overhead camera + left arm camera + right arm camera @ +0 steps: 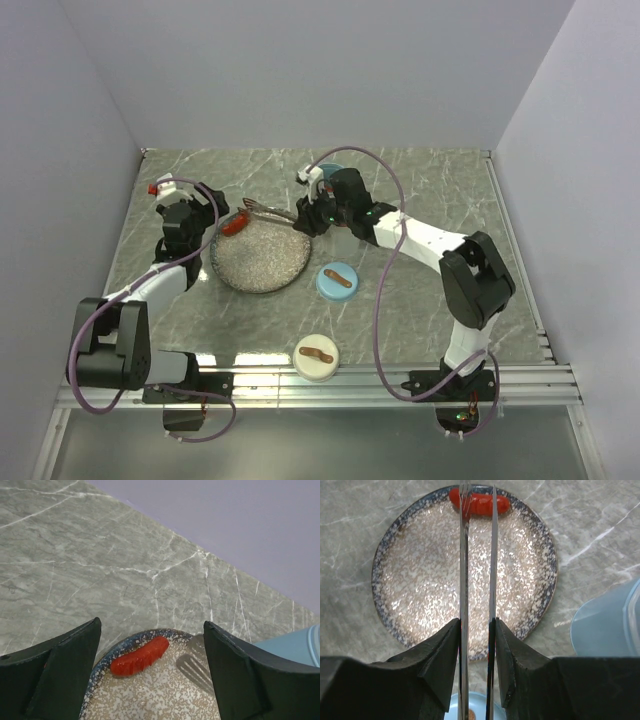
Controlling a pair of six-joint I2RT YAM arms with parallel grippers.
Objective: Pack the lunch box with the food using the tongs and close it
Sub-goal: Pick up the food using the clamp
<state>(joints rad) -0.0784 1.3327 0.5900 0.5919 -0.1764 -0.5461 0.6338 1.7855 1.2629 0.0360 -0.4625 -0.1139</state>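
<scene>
One piece of food, a red sausage (233,225) (140,656) (481,503), lies at the far-left rim of a speckled plate (262,275) (410,580). My right gripper (318,214) (476,622) is shut on the tongs (268,210) (464,555), whose two thin arms reach across the plate. Their slotted tips (197,667) end next to the sausage; I cannot tell if they touch it. My left gripper (205,215) (152,625) hangs open over that rim, the sausage below the gap. The light blue lunch box (328,172) (612,625) (295,647) is mostly hidden behind the right arm.
A blue round lid (337,281) with a brown strip handle lies right of the plate. A white round lid (316,357) sits near the front edge. Walls close in the table at the back and on both sides.
</scene>
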